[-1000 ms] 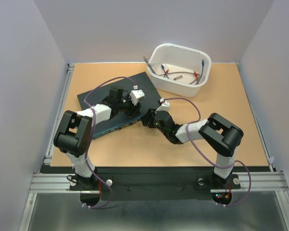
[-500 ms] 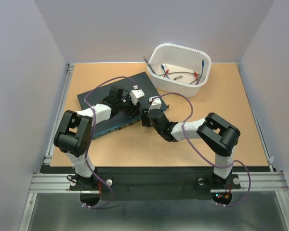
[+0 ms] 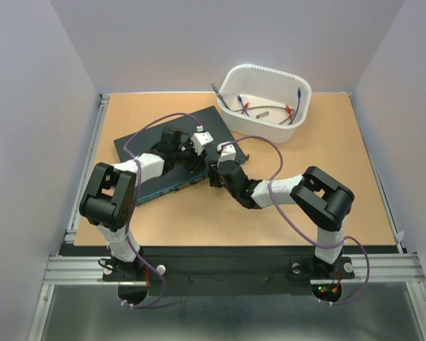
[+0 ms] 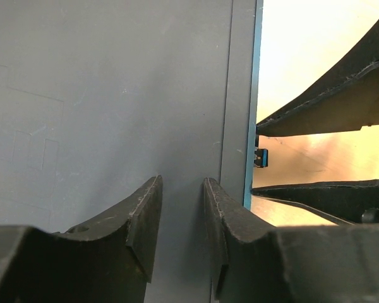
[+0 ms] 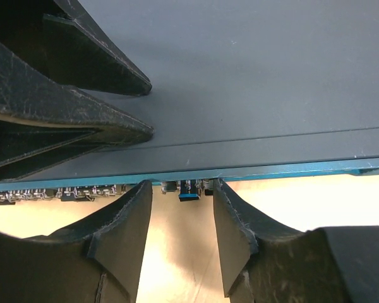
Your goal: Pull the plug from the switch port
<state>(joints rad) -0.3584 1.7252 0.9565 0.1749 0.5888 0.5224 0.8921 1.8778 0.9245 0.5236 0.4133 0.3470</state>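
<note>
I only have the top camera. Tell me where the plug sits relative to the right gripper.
Observer: In the right wrist view, the blue plug juts from the edge of the switch, between the fingers of the right gripper. It touches neither finger.
Operator: Report the left gripper.
Observer: In the left wrist view, the left gripper is part open and empty, over the switch's flat top.
Operator: Check that plug for a cable.
Observer: The left wrist view shows only a short blue stub, with no cable visible.
</note>
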